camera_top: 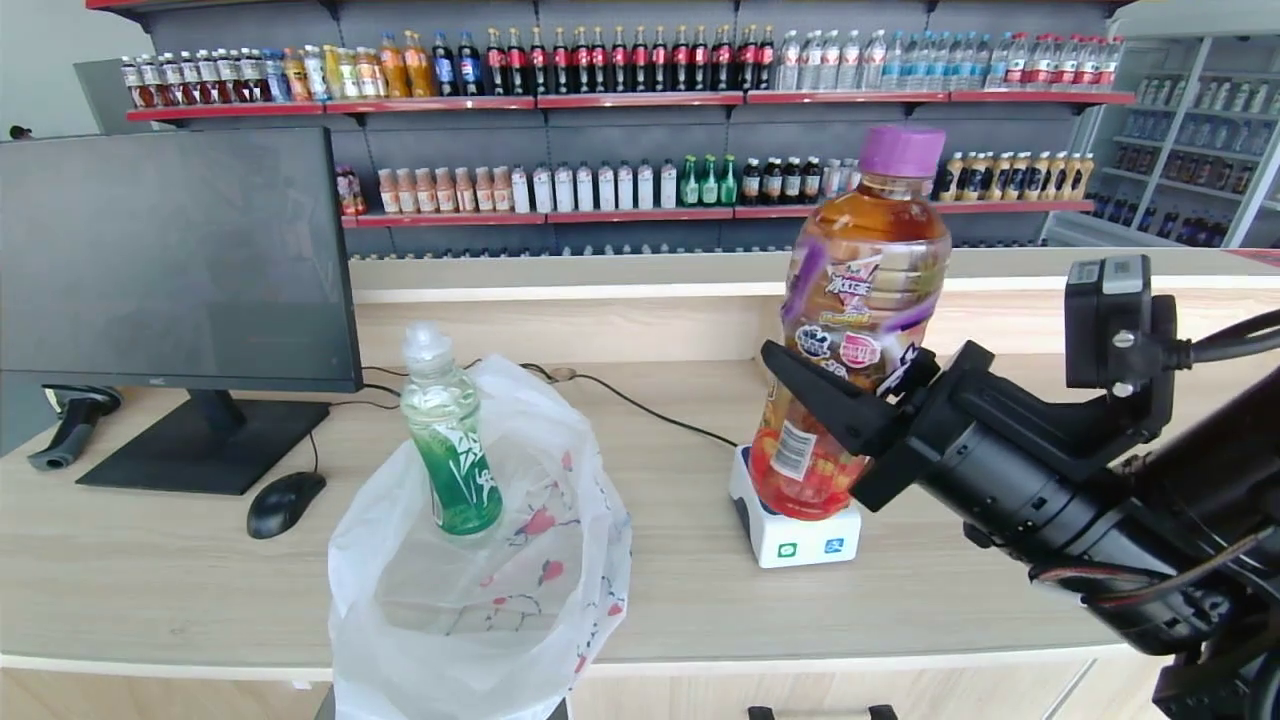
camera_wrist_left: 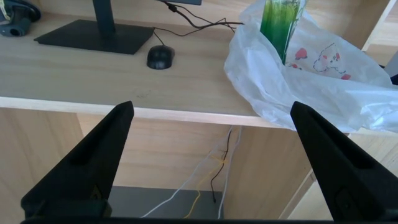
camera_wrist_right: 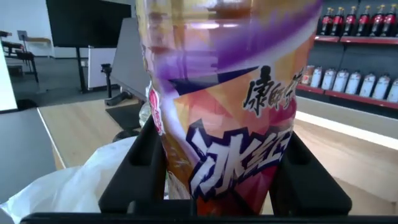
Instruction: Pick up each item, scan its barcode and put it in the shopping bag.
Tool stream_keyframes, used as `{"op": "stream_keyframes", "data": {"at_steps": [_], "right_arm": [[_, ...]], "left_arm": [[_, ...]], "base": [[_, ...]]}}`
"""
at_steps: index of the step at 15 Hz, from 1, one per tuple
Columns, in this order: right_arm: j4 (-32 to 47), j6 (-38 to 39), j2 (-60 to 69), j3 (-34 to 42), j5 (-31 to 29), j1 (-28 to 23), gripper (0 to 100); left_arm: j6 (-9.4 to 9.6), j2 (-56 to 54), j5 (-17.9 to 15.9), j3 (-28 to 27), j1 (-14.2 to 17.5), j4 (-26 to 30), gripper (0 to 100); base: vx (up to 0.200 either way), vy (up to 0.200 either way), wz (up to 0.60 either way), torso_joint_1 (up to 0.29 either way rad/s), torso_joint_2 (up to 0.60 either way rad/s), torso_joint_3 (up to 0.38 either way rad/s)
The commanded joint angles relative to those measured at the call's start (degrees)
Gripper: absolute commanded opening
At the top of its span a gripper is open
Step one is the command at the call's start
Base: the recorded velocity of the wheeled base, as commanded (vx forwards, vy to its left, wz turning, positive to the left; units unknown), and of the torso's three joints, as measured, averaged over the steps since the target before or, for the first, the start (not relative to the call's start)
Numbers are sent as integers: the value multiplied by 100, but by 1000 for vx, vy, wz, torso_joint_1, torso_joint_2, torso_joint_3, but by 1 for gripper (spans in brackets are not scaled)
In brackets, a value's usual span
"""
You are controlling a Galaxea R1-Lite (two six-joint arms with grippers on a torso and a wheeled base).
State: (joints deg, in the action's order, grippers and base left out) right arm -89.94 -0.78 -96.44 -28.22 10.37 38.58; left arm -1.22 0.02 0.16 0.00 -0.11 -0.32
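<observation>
My right gripper is shut on a tea bottle with a purple cap, held upright just above the white barcode scanner on the counter. The bottle's barcode label faces sideways toward the head camera. In the right wrist view the tea bottle sits between the fingers. A white plastic shopping bag stands open at the counter's front edge, with a green bottle upright inside it. My left gripper is open in front of the counter edge, facing the shopping bag and green bottle.
A monitor on its stand, a black mouse and a handheld scanner occupy the counter's left side. Cables run behind the bag. Drink shelves line the back wall beyond a raised ledge.
</observation>
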Motion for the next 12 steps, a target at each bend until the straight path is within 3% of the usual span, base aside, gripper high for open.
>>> {"op": "stream_keyframes", "data": {"at_steps": [1, 4, 8, 12], "right_arm": [[-6, -54, -42, -17, 79, 106, 0], [-6, -291, -50, 1, 422, 185, 0], [-6, -1302, -332, 45, 1019, -35, 0], [-6, -1935, -797, -570, 1608, -439, 0]], "left_arm": [[-1, -2, 2, 0, 2, -3, 100], [-1, -2, 2, 0, 2, -3, 100], [-1, -2, 2, 0, 2, -3, 100], [-1, -2, 2, 0, 2, -3, 100]], "base": [[0, 0, 0, 0, 0, 0], [0, 0, 0, 0, 0, 0], [0, 0, 0, 0, 0, 0], [0, 0, 0, 0, 0, 0]]}}
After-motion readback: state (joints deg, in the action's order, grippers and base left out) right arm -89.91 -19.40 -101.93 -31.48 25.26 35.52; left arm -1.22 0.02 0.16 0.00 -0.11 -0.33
